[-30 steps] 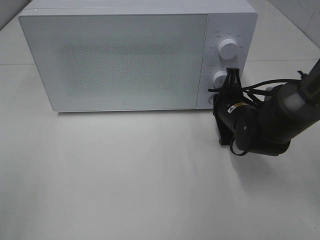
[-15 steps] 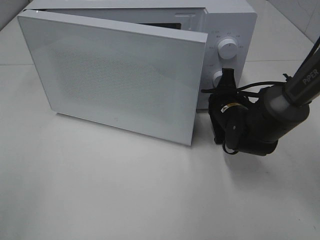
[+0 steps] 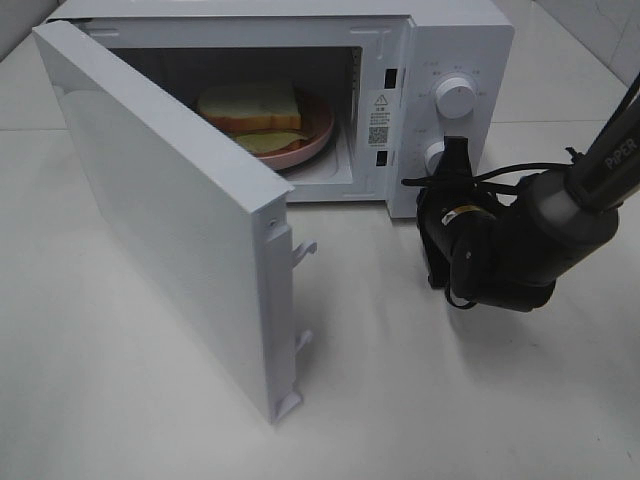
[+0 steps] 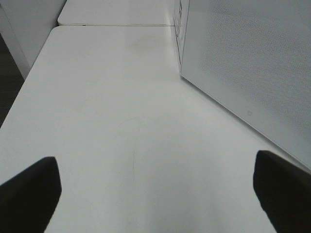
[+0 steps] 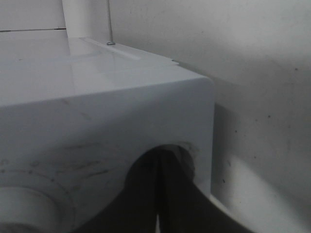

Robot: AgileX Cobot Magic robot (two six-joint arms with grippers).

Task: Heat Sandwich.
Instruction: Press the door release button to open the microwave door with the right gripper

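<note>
Right tool [image 3: 456, 152], fingers pressed together on nothing, sits at the microwave's [image 3: 460, 40] control panel beside the lower knob [image 3: 437, 156]; my left tool [image 4: 155, 194] hangs spread wide above the counter [image 4: 97, 97] near the open door [image 3: 170, 230]. Sandwich [image 3: 250, 104] lies on the pink plate [image 3: 318, 138] inside the cavity. Step in hand, as I judge: door handling. Next move calls for drawing my right tool clear, then shutting the door or fetching the plate, whichever heating requires
</note>
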